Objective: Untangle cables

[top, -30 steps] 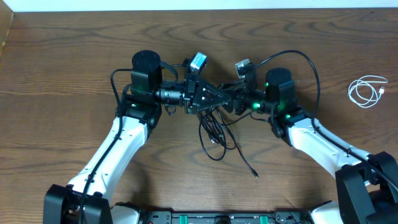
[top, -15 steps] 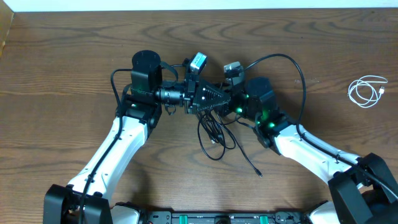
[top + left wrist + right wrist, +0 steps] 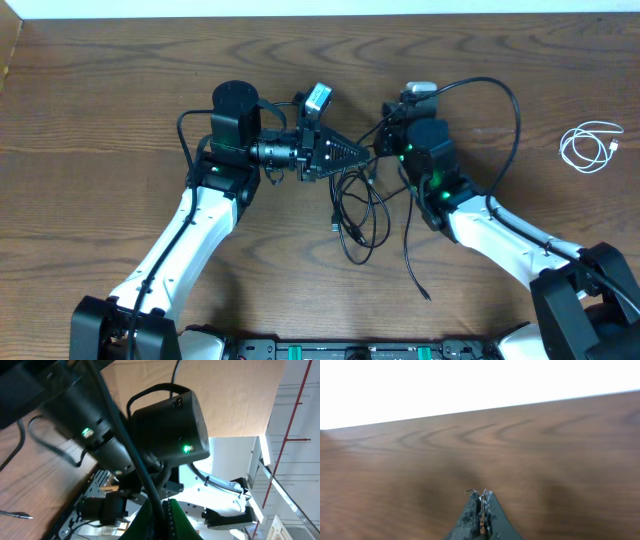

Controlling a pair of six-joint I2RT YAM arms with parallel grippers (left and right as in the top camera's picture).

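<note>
My left gripper (image 3: 368, 152) points right above the table and is shut on a black cable (image 3: 131, 450). In the left wrist view that cable runs up and left from between the green fingers (image 3: 176, 520). The tangle of black cables (image 3: 355, 215) hangs and lies below it. One strand trails to a small plug (image 3: 427, 296). My right gripper (image 3: 392, 120) sits just right of the left one, pointing toward the far edge, and a taut black strand runs to it. In the right wrist view my right gripper (image 3: 482, 492) has its jaws pressed together. The white cable (image 3: 590, 147) lies coiled at the far right.
A thicker black cord (image 3: 512, 120) arcs from the right wrist camera (image 3: 420, 91) down to the right arm. The left arm's base joint (image 3: 235, 105) stands left of the grippers. The table's far edge (image 3: 320, 18) meets a white wall.
My right gripper moved in to the left gripper's tip, then swung right and toward the far edge as it shut. The tangle shifted right and the plug strand swung right and now bends. The left arm stayed still.
</note>
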